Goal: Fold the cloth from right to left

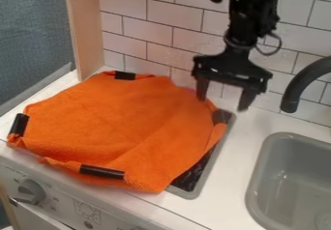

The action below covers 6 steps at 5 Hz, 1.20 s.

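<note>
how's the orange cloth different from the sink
The cloth is bright orange fabric with black strips at its edges, while the sink is plain grey. The cloth is creased and gathered along its edges; the sink has a smooth rim. The cloth lies spread on top of the white counter, whereas the sink is sunk into it. Both have rounded corners.
</note>
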Motion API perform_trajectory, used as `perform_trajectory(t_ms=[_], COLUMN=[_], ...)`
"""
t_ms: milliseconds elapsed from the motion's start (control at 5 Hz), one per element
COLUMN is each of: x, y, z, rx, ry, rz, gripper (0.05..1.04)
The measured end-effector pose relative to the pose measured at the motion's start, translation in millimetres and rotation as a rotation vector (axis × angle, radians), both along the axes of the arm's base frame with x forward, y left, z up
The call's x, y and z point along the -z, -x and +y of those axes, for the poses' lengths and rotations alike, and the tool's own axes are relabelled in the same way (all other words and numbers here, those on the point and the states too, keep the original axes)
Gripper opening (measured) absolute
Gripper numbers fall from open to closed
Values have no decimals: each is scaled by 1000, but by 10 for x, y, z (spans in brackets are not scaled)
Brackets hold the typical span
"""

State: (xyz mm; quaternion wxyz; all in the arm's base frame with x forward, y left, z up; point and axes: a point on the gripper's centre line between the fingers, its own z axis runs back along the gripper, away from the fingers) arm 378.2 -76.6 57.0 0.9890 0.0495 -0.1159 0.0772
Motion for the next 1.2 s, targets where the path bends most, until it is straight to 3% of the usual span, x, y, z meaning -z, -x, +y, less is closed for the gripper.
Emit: perform_trajectory(t_ms=[800,1000,1200], x=[352,419,418], y=[-12,-24,-40], z=[-52,-67,-66], rx=[-27,-18,2], ry=[17,23,28], rz=[80,96,97], gripper=[999,957,683])
